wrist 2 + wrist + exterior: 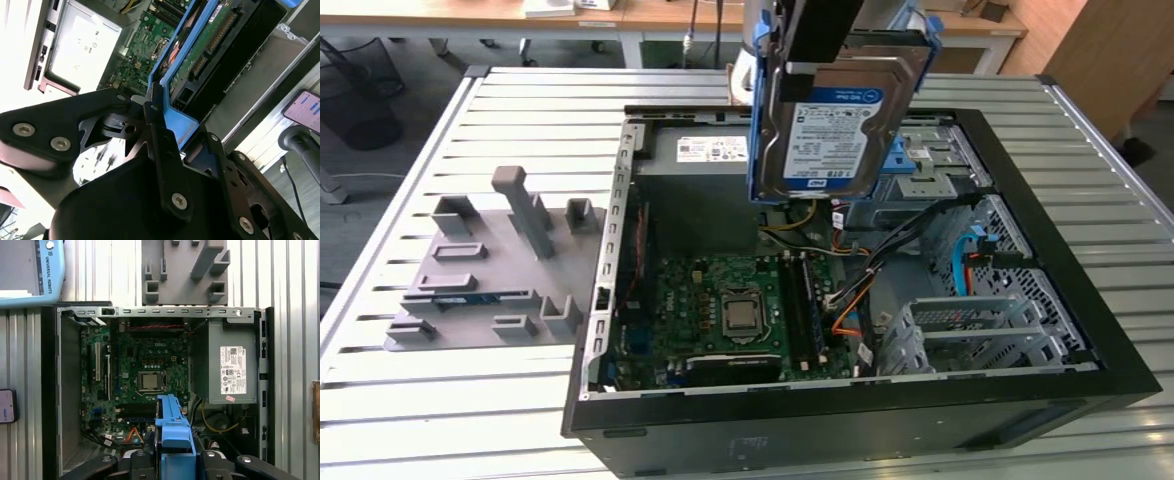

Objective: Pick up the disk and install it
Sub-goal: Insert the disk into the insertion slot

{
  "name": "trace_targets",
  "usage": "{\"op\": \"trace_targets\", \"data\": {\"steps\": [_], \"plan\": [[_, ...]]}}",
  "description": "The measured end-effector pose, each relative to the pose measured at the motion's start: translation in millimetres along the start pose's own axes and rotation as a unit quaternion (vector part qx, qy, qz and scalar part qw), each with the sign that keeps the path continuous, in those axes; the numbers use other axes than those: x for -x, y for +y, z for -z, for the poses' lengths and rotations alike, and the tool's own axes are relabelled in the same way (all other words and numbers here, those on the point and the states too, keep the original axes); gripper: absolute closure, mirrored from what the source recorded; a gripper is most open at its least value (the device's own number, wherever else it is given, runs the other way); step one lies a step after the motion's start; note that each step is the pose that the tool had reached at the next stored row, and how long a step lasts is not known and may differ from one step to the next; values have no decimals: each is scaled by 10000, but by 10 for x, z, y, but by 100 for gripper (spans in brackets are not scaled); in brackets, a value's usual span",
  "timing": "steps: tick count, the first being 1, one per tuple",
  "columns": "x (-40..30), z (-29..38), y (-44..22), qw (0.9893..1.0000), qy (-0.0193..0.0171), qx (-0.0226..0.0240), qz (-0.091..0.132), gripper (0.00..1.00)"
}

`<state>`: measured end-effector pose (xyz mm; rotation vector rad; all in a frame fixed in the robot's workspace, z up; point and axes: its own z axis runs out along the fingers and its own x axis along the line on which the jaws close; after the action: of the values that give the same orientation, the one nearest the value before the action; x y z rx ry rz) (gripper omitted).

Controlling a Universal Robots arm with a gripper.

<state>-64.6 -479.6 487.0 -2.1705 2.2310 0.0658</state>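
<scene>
Disk hangs long-axis upright beneath my gripper (jaws clamped on it), directly over the open computer case

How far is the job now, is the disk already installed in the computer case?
Picking up looks done: the disk hangs upright in the air. In hand: the tool is shut on it, holding it above the open computer case. Left: the installing, as the disk sits in no bay of the case yet.

Exterior view oblique; both wrist views above case
</scene>
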Motion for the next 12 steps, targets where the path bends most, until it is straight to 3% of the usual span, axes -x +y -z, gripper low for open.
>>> {"op": "trace_targets", "data": {"steps": [6, 9, 12], "plan": [[-151, -8, -5, 10000, 1, 0, 0, 64], [-182, -20, -17, 10000, -1, 0, 0, 64], [-191, -32, -73, 10000, 1, 0, 0, 64]]}}
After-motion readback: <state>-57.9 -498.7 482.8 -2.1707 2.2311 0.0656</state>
